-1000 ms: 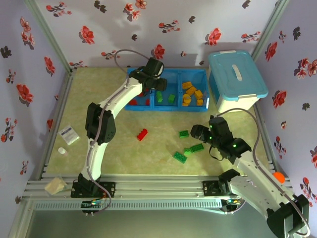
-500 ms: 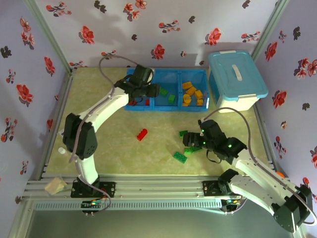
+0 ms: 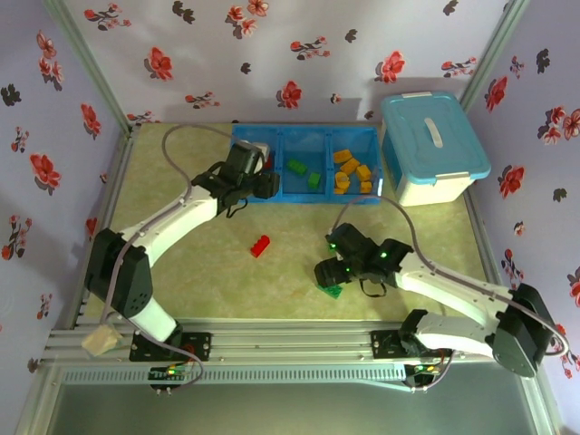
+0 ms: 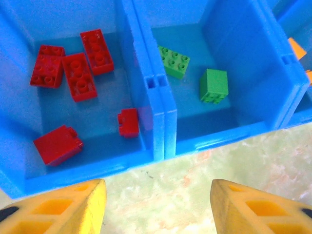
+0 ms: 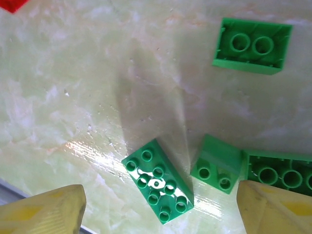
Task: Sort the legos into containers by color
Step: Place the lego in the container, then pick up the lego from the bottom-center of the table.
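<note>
The blue tray (image 3: 308, 196) sits at the far middle of the table (image 3: 199, 263), three compartments in a row. The left one holds the red legos (image 4: 78, 75), five that you can count. The middle one holds two green legos (image 4: 174, 62), the right one the orange-yellow legos (image 3: 352, 172). The colour rule is set, so each leftover piece has an obvious home.

Your left gripper (image 4: 156, 207) hangs over bare table just on the near side of the tray wall, level with the divider between red and green. Its jaws are parted a fair way, with nothing between them. It is probably free for the next pick: the lone red brick (image 3: 260, 245) lies mid-table, well apart from the tray, on that arm's side.

Your right gripper (image 5: 158, 214) is low over the loose green bricks (image 3: 331, 288) at near right. Its jaws are wide and empty, lined up either side of a studs-up green brick (image 5: 158, 187) without touching it. A small green piece (image 5: 217, 163) lies just beside that brick, so closing may nudge it. An upside-down green brick (image 5: 252, 46) lies farther off.

My read is that a green pick is about to begin. The red brick and the greens are not yet sorted.
</note>
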You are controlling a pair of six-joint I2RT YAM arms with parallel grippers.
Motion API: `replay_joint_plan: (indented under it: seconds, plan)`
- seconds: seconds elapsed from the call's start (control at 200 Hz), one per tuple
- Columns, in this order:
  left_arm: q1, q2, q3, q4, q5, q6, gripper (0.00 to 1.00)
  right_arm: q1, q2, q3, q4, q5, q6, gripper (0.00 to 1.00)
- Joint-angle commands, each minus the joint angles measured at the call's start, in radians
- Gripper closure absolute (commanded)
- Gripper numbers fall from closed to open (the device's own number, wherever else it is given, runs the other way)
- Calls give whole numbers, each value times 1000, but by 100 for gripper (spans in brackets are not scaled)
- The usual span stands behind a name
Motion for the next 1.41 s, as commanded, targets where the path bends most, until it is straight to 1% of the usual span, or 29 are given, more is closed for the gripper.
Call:
replay_joint_plan:
  seconds: [0.0,0.125,0.195,0.24,0.465,0.575,0.815,0.87,0.955,1.065,1.21,1.275,1.4]
  plan:
    - [10,-61,-51,46,-20,-18,41,40,64,55,-44,37,-36,20]
    - [17,-111,-113,54,-32,-30,41,68,149,91,-61,15,-59,23]
    - [21,-138,-142,57,-35,-34,41,79,196,115,-83,24,-69,29]
    - [22,-154,-157,58,-38,-35,41,88,223,129,-96,40,-72,30]
    - [22,-220,-203,42,-50,-36,41,112,328,175,-119,58,-87,31]
    - [24,-251,-224,37,-55,-40,42,119,382,194,-149,64,-94,35]
    - [24,-313,-275,33,-63,-51,42,128,477,216,-182,112,-100,36]
    - [23,-324,-281,29,-63,-54,42,128,501,223,-183,116,-102,40]
    - [23,-340,-285,21,-64,-60,42,137,536,235,-188,125,-98,41]
    - [23,-367,-290,16,-64,-64,42,155,570,243,-183,127,-97,46]
    - [24,-392,-299,17,-71,-66,42,165,602,259,-183,132,-95,61]
    - [23,-397,-303,16,-75,-68,42,168,604,269,-184,136,-95,66]
    - [23,-410,-310,10,-79,-73,42,176,570,297,-184,161,-97,70]
